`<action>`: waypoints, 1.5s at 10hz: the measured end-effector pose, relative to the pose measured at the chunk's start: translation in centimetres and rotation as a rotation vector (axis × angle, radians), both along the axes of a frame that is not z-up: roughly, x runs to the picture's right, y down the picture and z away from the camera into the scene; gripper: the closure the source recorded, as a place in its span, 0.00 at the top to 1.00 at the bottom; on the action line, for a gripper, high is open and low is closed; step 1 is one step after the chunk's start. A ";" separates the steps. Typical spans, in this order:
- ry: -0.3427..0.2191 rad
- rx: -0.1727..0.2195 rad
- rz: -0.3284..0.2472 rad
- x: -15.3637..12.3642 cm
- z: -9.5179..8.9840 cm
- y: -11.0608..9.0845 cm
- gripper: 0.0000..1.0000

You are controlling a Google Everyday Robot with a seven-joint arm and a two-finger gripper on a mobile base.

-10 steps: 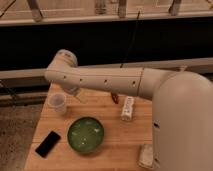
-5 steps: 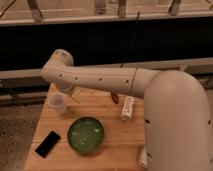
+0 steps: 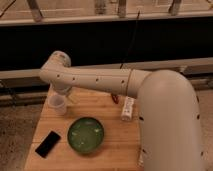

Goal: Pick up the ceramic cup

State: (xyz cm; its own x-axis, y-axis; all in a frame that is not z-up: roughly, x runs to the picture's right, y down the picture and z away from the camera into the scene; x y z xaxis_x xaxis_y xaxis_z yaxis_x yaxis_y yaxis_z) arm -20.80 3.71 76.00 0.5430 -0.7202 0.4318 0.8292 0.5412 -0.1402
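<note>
The ceramic cup (image 3: 57, 104) is small, white and upright, near the back left corner of the wooden table (image 3: 115, 145). My arm reaches in from the right across the table, and its wrist bends down just above and behind the cup. The gripper (image 3: 66, 95) hangs above the cup, largely hidden by the wrist. I cannot tell whether it touches the cup.
A green round bowl (image 3: 86, 135) sits in the middle front of the table. A black phone (image 3: 48, 143) lies at the front left. A white tube-shaped bottle (image 3: 128, 108) and a small red object (image 3: 115, 98) lie to the right, under the arm.
The arm's bent joint has shifted slightly to the left, and the arm fills less of the right side. The cup has stayed where it was.
</note>
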 end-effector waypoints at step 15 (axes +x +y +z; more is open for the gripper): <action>-0.074 -0.081 -0.065 -3.0 7.8 6.1 0.80</action>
State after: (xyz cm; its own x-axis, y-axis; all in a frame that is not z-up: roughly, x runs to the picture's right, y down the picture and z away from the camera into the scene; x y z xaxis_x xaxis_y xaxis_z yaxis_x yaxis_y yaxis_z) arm -23.80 9.79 83.78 0.4608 -0.7139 0.5272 0.8718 0.4755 -0.1180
